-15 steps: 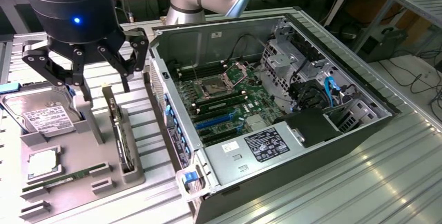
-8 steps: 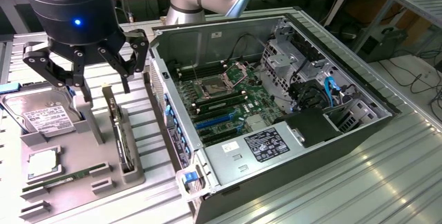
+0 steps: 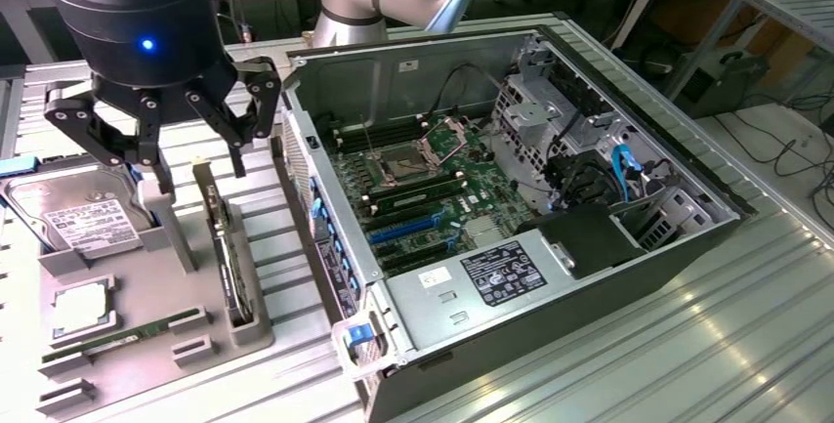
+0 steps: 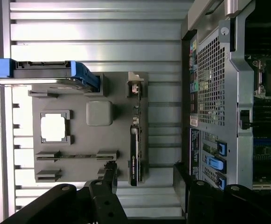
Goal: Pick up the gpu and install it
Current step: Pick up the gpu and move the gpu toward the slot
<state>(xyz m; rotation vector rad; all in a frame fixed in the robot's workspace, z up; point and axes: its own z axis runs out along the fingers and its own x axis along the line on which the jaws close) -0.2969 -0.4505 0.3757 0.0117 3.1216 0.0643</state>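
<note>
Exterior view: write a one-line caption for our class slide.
Open gripper poised above the gpu standing on edge in its grey holder, beside the opened computer case.

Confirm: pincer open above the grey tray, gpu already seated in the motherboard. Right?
No. The gpu stands on edge in the grey tray, not seated in the motherboard; the exterior view shows it. The pincer is open above the tray, as stated.
</note>
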